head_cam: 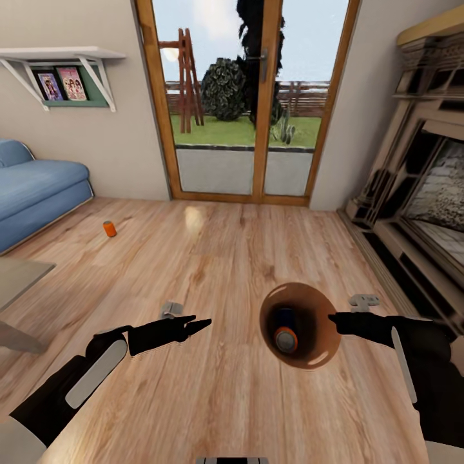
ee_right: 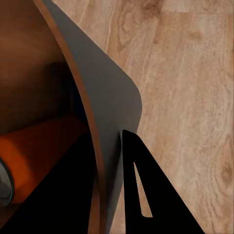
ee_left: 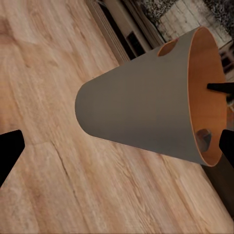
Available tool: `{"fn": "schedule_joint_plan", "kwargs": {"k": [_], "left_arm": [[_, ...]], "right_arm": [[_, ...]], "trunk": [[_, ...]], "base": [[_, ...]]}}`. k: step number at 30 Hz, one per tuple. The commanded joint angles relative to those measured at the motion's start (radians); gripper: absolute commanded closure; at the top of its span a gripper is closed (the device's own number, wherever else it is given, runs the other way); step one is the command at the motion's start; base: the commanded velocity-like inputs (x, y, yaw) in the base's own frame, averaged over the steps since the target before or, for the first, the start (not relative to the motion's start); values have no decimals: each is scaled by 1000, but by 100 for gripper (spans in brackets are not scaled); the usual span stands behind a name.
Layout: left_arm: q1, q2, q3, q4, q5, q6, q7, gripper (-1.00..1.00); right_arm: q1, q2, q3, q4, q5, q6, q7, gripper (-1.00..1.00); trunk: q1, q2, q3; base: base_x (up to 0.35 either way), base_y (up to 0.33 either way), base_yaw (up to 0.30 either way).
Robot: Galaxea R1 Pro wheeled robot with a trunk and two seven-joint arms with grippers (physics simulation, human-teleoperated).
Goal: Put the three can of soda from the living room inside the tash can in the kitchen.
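Collection stage, living room: right claw [head_cam: 332,318] clamped on the rim of the tash can [head_cam: 322,348], holding 1 orange and 1 blue can; left claw [head_cam: 200,324] wide open, empty; third soda can [head_cam: 109,228] on open floor near the sofa [head_cam: 38,187], approach unobstructed.

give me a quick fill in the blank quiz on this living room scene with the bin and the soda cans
1. The right gripper pinches the ____ of the round brown copper-toned bin.
2. The orange soda can lying on the wood plank floor is near the ____ sofa.
3. Inside the bin lie an orange can and a ____ can.
4. The left gripper holds ____.

Missing words: rim; blue; blue; nothing
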Motion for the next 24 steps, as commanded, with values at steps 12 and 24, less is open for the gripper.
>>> {"fn": "schedule_joint_plan", "kwargs": {"k": [12,24], "left_arm": [[0,1,1,0,-4,0,-1,-100],[0,2,2,0,-4,0,-3,-100]], "right_arm": [[0,-1,-1,0,-31,6,8,100],[0,-1,-2,0,-31,6,10,100]], "trunk": [[0,0,0],[0,0,0]], "base": [[338,0,0],[338,0,0]]}}
